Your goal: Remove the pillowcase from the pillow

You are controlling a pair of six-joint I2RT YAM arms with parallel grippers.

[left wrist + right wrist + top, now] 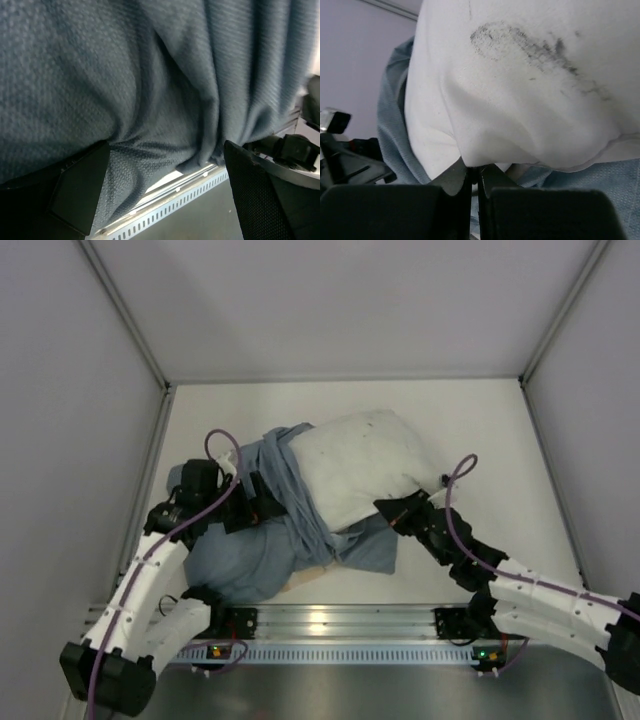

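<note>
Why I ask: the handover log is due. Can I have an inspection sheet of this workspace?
Surface: white table.
Job's things: plump white pillow mostly exposed, with a grey smudge; wrinkled grey-blue fabric pillowcase bunched at its left end and under it.
Clutter: nothing seen.
Grippers: left gripper open, pillowcase cloth draped between its fingers; right gripper shut on the pillow's edge.
Cables: purple cables looped along both arms.
Surroundings: pale grey walls; metal rail at the near edge.
</note>
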